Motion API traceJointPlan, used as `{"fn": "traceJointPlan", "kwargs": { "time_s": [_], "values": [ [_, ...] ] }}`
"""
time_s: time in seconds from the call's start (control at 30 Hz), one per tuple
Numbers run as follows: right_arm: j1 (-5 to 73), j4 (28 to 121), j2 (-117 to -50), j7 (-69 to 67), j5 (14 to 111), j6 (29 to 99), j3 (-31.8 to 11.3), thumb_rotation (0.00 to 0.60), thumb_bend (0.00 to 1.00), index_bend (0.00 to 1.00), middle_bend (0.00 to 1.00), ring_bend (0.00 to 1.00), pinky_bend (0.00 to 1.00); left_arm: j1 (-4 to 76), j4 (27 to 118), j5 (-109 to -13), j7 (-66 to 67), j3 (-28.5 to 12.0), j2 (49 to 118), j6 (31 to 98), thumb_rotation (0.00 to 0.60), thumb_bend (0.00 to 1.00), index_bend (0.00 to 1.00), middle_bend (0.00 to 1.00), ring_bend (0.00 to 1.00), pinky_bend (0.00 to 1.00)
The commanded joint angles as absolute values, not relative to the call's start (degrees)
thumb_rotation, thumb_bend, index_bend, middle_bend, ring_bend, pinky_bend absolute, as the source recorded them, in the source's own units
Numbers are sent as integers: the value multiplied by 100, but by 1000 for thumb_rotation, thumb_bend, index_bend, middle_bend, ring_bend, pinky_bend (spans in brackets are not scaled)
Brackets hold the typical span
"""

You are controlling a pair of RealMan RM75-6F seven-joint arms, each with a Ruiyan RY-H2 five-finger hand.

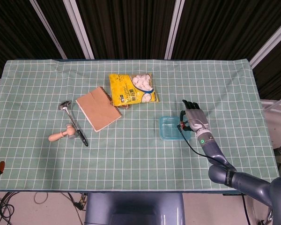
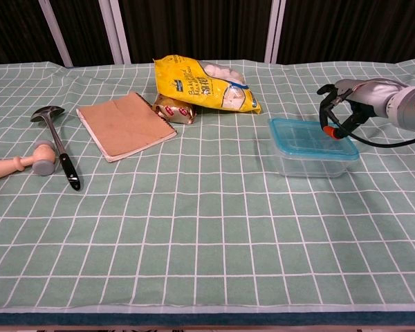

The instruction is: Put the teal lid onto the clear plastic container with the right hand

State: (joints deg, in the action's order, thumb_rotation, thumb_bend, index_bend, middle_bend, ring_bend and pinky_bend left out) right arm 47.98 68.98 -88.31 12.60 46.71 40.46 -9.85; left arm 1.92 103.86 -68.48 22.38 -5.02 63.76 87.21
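The teal lid (image 2: 310,135) lies on top of the clear plastic container (image 2: 311,160), right of the table's middle; in the head view the lid (image 1: 170,127) covers it. My right hand (image 2: 347,102) hovers over the lid's far right corner, fingers spread and pointing down, with an orange fingertip (image 2: 325,129) at the lid's rim. It holds nothing. In the head view the same hand (image 1: 193,117) sits just right of the container. My left hand just shows at the left edge of the head view.
A yellow snack bag (image 2: 204,84) lies behind the container to the left. A brown notebook (image 2: 124,124), a metal ladle (image 2: 54,138) and a wooden-handled mallet (image 2: 21,163) lie on the left. The green checked cloth (image 2: 207,228) covers the table.
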Motion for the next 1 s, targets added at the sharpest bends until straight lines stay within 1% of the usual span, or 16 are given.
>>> {"fn": "traceJointPlan", "kwargs": {
  "time_s": [0.03, 0.13, 0.3, 0.6, 0.73, 0.87, 1.0],
  "values": [
    [4807, 6876, -8854, 1293, 4637, 4023, -975, 600, 511, 693, 0, 0, 0, 193, 10382, -6850, 2235, -502, 6374, 8721, 600, 326, 59, 0, 0, 0],
    [4818, 6863, -8869, 1334, 4599, 4007, -971, 600, 510, 693, 0, 0, 0, 194, 10382, -6851, 2229, -504, 6370, 8723, 600, 327, 59, 0, 0, 0],
    [4807, 7006, -8782, 1242, 4636, 4159, -1124, 600, 511, 693, 0, 0, 0, 193, 10383, -6855, 2219, -500, 6364, 8722, 600, 327, 59, 0, 0, 0],
    [4628, 7682, -8373, 729, 5166, 4595, -1443, 600, 511, 693, 0, 0, 0, 196, 10390, -6861, 2220, -495, 6361, 8721, 600, 326, 59, 0, 0, 0],
    [4534, 7982, -8220, 689, 5409, 4760, -1412, 600, 511, 693, 0, 0, 0, 195, 10391, -6867, 2212, -494, 6359, 8724, 600, 327, 59, 0, 0, 0],
    [4419, 8385, -8087, 795, 5610, 4907, -1264, 600, 511, 693, 0, 0, 0, 197, 10393, -6879, 2207, -485, 6350, 8714, 600, 327, 59, 0, 0, 0],
    [4318, 8651, -8136, 923, 5852, 5144, -1120, 600, 511, 693, 0, 0, 0, 195, 10402, -6885, 2185, -486, 6334, 8717, 600, 326, 59, 0, 0, 0]
  ]
}}
